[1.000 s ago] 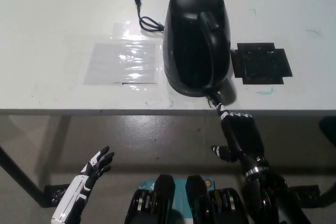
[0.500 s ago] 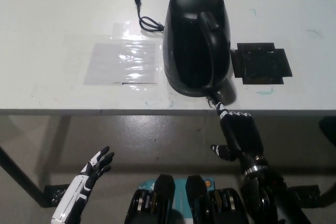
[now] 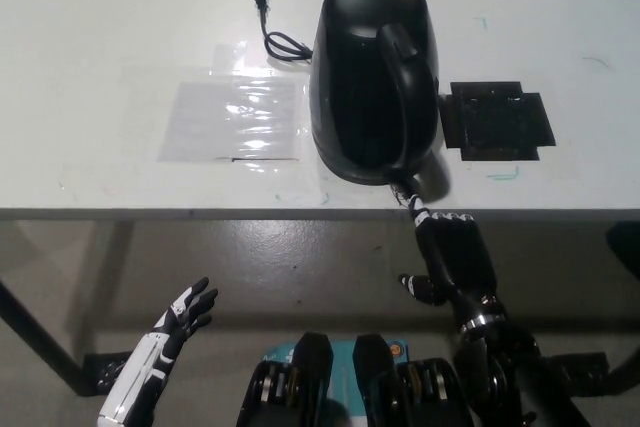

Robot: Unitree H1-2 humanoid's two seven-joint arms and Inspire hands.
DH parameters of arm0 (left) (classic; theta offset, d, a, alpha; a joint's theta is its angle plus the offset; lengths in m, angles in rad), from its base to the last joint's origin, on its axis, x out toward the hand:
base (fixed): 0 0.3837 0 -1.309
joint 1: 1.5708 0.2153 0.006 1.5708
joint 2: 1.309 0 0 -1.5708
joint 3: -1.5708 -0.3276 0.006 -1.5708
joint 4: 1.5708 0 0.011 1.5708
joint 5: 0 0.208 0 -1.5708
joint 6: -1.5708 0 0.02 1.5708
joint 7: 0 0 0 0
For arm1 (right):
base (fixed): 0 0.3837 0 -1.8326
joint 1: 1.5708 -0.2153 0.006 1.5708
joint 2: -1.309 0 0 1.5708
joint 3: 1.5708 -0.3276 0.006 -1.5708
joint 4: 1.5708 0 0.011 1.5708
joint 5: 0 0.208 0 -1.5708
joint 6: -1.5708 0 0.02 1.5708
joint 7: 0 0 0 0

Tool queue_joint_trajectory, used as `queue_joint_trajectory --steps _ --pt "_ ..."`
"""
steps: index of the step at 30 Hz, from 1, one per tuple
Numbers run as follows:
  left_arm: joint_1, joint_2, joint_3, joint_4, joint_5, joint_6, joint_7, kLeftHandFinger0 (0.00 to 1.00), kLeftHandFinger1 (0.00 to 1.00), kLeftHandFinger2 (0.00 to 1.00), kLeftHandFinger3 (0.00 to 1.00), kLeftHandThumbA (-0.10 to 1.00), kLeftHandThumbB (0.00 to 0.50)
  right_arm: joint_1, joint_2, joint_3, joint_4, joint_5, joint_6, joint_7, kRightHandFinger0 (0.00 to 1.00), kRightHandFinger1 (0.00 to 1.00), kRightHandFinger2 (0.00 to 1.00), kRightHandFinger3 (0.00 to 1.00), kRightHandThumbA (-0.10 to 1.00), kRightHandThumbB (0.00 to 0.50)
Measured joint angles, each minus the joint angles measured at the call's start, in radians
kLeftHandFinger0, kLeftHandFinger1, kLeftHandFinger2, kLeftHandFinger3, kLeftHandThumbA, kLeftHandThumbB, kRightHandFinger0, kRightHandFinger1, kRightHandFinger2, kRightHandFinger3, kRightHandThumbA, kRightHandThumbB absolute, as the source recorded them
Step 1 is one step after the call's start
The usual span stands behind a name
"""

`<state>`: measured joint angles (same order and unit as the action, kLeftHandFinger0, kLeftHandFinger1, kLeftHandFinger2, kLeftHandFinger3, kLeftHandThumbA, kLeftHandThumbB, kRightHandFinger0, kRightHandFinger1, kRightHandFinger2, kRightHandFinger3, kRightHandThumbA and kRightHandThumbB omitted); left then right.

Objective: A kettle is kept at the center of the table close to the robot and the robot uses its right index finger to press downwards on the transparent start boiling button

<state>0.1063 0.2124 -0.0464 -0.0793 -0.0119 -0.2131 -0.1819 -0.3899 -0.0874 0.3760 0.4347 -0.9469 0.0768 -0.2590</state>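
A black kettle [image 3: 374, 75] stands on the white table [image 3: 120, 27] near its front edge, handle toward me. My black right hand [image 3: 452, 257] is raised just below the table edge, one finger stretched up so its tip [image 3: 408, 190] touches the base of the kettle's handle, the other fingers curled. The transparent button itself is too dark to make out. My white left hand [image 3: 178, 320] rests low at the lower left, below the table, fingers spread and holding nothing.
The kettle's black cord and plug [image 3: 272, 29] lie behind it to the left. A clear plastic sheet [image 3: 233, 117] lies left of the kettle. A flat black square pad [image 3: 498, 121] sits to its right. Floor shows below the table edge.
My right hand has crept slightly up and left, bringing its outstretched finger closer against the foot of the kettle's handle. The left hand and the kettle have not moved.
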Motion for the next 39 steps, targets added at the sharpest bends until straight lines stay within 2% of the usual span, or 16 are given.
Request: queue_joint_trajectory --steps 5,20,25,29,32,33,34,35,36,37,38,39 --pt "-0.001 0.000 0.000 0.000 0.000 -0.002 0.000 1.00 1.00 1.00 1.00 1.00 0.383 -0.009 0.000 0.006 0.013 0.000 0.008 -0.001 0.00 0.00 0.01 1.00 1.00 0.296" --pt "-0.004 0.000 0.000 0.000 0.002 -0.003 0.000 1.00 1.00 1.00 1.00 1.00 0.393 -0.022 0.000 0.011 0.036 0.002 0.009 -0.003 0.00 0.00 0.00 1.00 1.00 0.307" --pt "-0.004 0.000 0.000 0.000 0.002 -0.003 0.000 1.00 1.00 1.00 1.00 1.00 0.382 -0.022 0.000 0.012 0.036 0.002 0.010 -0.004 0.00 0.00 0.05 1.00 1.00 0.317" --pt "-0.004 0.000 0.000 0.000 0.003 -0.003 0.000 1.00 1.00 1.00 1.00 1.00 0.386 -0.022 0.000 0.015 0.036 0.002 0.012 -0.003 0.00 0.00 0.04 1.00 1.00 0.324" --pt "-0.004 0.000 0.000 0.000 0.003 -0.004 0.000 1.00 1.00 1.00 1.00 1.00 0.381 -0.020 -0.001 0.016 0.024 0.002 0.017 -0.001 0.00 0.00 0.00 1.00 1.00 0.309" --pt "-0.004 0.000 0.000 0.000 0.003 -0.004 0.000 1.00 1.00 1.00 1.00 1.00 0.383 -0.018 -0.001 0.016 0.018 0.002 0.018 0.001 0.00 0.00 0.00 1.00 1.00 0.344" --pt "-0.004 0.000 0.000 0.000 0.003 -0.004 0.000 1.00 1.00 1.00 1.00 1.00 0.383 -0.012 -0.004 0.016 -0.008 0.002 0.024 0.009 0.00 0.00 0.00 1.00 1.00 0.311" --pt "-0.004 0.000 0.000 0.000 0.003 -0.004 0.000 1.00 1.00 1.00 1.00 1.00 0.383 -0.007 -0.004 0.016 -0.022 0.002 0.029 0.014 0.00 0.00 0.00 1.00 1.00 0.309" --pt "-0.003 0.000 0.000 0.000 0.003 -0.005 0.000 1.00 1.00 1.00 1.00 1.00 0.382 -0.001 -0.007 0.018 -0.048 0.001 0.033 0.020 0.00 0.00 0.00 1.00 1.00 0.334" --pt "-0.003 0.000 0.000 0.000 0.003 -0.005 0.000 1.00 1.00 1.00 1.00 1.00 0.379 0.009 -0.010 0.020 -0.072 0.000 0.037 0.027 0.00 0.00 0.00 1.00 1.00 0.336" --pt "-0.002 0.000 0.000 0.000 0.003 -0.005 0.000 1.00 1.00 1.00 1.00 1.00 0.375 0.017 -0.013 0.023 -0.093 0.000 0.040 0.033 0.00 0.00 0.00 1.00 1.00 0.312" --pt "-0.002 0.000 0.000 0.000 0.003 -0.006 0.000 1.00 1.00 1.00 1.00 1.00 0.380 0.026 -0.018 0.025 -0.121 0.000 0.044 0.042 0.00 0.00 0.00 1.00 1.00 0.318"
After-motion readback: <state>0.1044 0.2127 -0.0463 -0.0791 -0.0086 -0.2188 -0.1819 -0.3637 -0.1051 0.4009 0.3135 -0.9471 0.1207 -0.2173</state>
